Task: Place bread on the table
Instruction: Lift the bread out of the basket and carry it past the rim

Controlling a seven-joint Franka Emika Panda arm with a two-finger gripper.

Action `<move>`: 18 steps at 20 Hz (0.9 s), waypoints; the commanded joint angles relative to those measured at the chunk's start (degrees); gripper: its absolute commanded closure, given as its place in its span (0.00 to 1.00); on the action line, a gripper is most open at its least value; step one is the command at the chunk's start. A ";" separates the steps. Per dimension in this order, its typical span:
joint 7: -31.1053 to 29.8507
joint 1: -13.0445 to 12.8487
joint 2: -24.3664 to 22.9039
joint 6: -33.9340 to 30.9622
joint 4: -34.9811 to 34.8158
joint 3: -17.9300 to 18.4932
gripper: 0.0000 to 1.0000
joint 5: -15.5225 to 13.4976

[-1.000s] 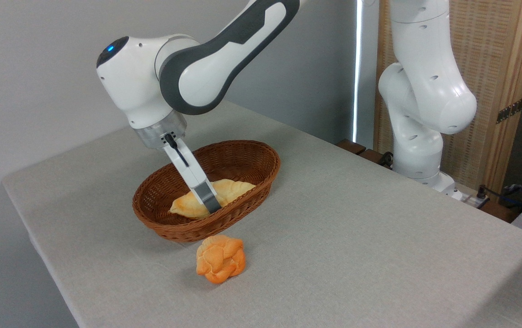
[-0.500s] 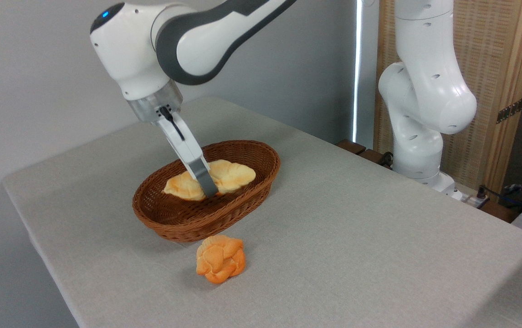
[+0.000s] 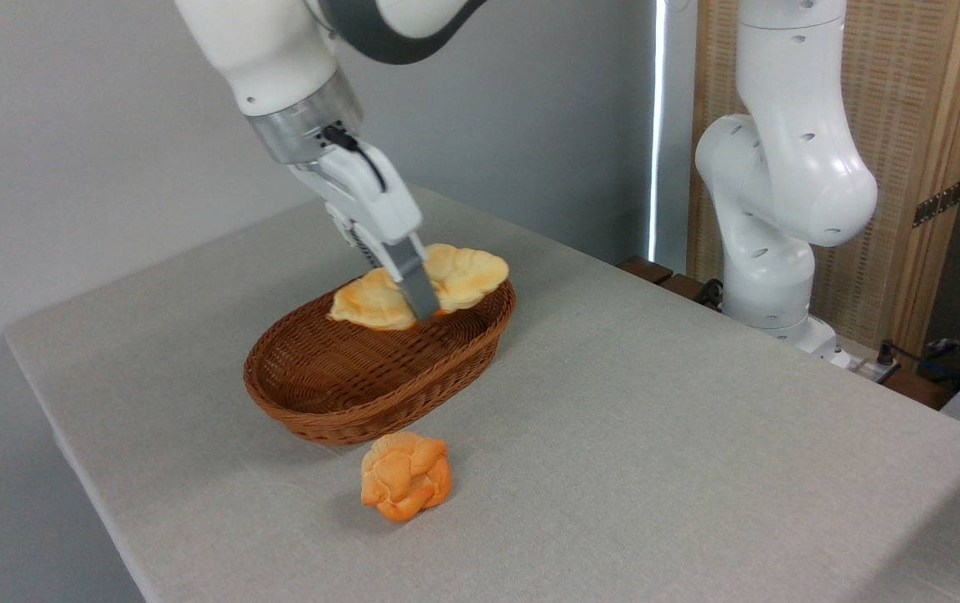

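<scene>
The bread, a pale golden braided loaf with pointed ends, hangs in the air just above the far end of the brown wicker basket. My gripper is shut on the loaf's middle, its grey finger crossing the front of it. The loaf lies roughly level, one end toward the left, the other over the basket's right rim. The table, covered in light grey-beige cloth, spreads out below and around the basket.
A round orange knotted bun lies on the cloth just in front of the basket. The arm's white base stands at the table's far right edge. The table's left edge is close to the basket.
My gripper has risen and moved to the right with the bread, lifting it from inside the basket to above the basket's far rim.
</scene>
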 commanded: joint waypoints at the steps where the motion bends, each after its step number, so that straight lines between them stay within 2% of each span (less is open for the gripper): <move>1: 0.23 -0.39 0.06 -2.41 0.08 4.57 0.58 1.56; 2: 0.24 -0.39 0.06 -2.50 0.00 5.27 0.54 2.08; 3: 0.24 -0.39 0.15 -2.50 0.00 5.97 0.37 2.26; 4: 0.15 -0.39 0.24 -2.50 0.00 6.76 0.01 2.35; 7: 0.15 -0.39 0.24 -3.47 0.00 8.53 0.00 2.97; 18: 0.24 -0.39 0.32 -3.47 -0.79 8.53 0.00 3.14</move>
